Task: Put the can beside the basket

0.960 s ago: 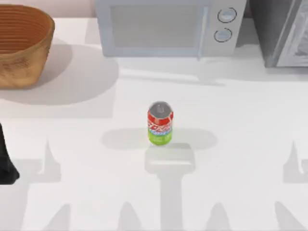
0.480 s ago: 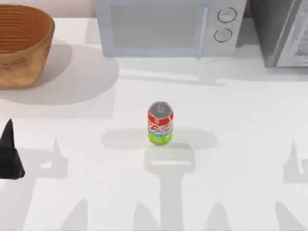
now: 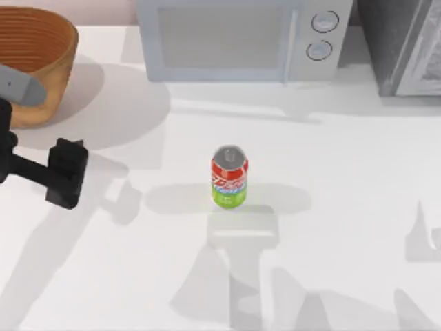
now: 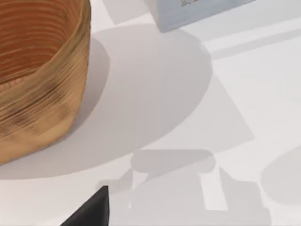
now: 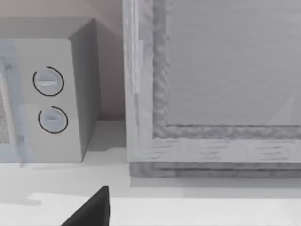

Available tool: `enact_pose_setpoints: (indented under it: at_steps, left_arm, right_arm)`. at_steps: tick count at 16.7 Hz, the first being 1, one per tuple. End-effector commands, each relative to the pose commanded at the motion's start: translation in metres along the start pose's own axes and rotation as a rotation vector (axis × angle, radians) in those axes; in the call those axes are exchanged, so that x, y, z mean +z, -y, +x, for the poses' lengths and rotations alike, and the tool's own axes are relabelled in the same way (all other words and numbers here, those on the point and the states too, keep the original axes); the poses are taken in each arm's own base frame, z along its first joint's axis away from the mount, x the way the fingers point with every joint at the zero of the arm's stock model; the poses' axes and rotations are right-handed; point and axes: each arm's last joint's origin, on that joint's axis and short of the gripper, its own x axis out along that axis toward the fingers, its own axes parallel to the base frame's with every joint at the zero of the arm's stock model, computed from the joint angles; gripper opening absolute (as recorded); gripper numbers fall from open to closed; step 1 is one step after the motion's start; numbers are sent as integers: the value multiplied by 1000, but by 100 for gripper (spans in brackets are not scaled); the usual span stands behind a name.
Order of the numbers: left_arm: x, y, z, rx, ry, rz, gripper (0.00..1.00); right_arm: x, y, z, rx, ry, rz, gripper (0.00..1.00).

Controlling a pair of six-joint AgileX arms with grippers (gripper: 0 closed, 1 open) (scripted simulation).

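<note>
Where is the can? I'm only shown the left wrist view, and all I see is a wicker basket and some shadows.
Observer: In the top view the can stands upright mid-table, well to the right of the basket and apart from it.
Operator: Is an arm close to it?
Observer: No. The left arm hangs at the table's left edge, just in front of the basket, with bare table between it and the can.
Operator: What's behind the can?
Observer: A microwave with two round dials on its right side.

Overhead and left wrist views share the basket [image 3: 31, 62].
</note>
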Motion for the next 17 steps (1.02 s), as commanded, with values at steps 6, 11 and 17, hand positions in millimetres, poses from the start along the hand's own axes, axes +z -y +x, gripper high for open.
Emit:
enact_pose_setpoints:
  at_steps: [6, 11, 17]
  left_arm:
    - [83, 40, 71, -183, -339, 194, 100]
    - [118, 89, 138, -283, -577, 310, 100]
    - [124, 135, 195, -335, -782, 365, 100]
  right_arm:
    - [0, 0, 0, 0, 0, 0, 100]
    - [0, 0, 0, 0, 0, 0, 100]
    - [0, 0, 0, 0, 0, 0, 100]
